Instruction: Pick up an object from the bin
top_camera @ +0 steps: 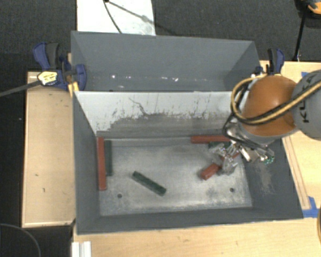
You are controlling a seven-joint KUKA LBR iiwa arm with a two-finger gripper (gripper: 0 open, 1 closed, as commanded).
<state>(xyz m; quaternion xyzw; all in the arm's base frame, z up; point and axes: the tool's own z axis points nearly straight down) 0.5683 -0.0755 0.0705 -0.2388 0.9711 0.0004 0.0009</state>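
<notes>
**Bin pick, seen from above:** A KUKA arm reaches in from the right. Its gripper sits low in the right half of a grey metal bin, beneath a rounded orange cover and looped cables. The gripper's metal tip meets the upper right end of a small red-brown block. The block lies tilted on the bin floor, its other end pointing left and toward the near wall. Whether the hand is spread, closed or clamped on the block cannot be told from this angle, because the wrist hardware covers the point of contact.

Just behind the gripper, a long red bar lies along the foot of the back wall, its right end hidden under the arm. Well apart, at the left wall, a second red bar lies lengthwise with a dark green strip just beside it. A dark green bar lies aslant on the open floor, between the left pair and the block.
</notes>
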